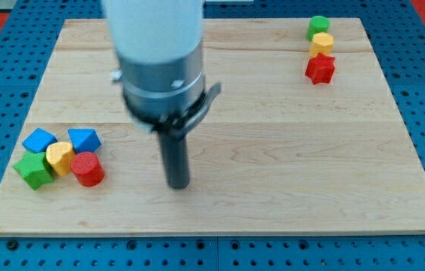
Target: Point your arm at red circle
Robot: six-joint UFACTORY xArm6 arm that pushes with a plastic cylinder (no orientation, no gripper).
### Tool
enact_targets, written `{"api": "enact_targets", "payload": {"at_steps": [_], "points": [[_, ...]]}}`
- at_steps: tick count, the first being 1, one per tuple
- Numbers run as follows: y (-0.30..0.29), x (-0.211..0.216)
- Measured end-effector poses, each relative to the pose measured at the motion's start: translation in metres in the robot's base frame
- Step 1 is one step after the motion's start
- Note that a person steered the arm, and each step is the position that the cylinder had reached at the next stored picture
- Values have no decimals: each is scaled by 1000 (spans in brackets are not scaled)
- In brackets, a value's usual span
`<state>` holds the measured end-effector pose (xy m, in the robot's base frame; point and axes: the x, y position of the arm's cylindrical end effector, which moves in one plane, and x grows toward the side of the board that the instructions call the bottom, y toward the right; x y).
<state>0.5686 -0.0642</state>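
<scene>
The red circle (87, 168) is a short red cylinder on the wooden board (273, 150) at the view's lower left. It touches a yellow block (59, 157) on its left and sits just below a blue block (84, 138). My tip (178, 184) is the lower end of the dark rod, on the board to the right of the red circle, about a fifth of the board's width away. It touches no block.
A second blue block (39, 140) and a green block (33, 170) complete the lower-left cluster. At the view's upper right stand a green block (318, 24), a yellow block (321, 43) and a red star (320, 68) in a column.
</scene>
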Motion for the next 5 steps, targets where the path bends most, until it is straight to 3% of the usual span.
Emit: {"api": "enact_targets", "payload": {"at_steps": [1,3,5], "points": [[-51,50],[-134,42],[-115,-21]]}}
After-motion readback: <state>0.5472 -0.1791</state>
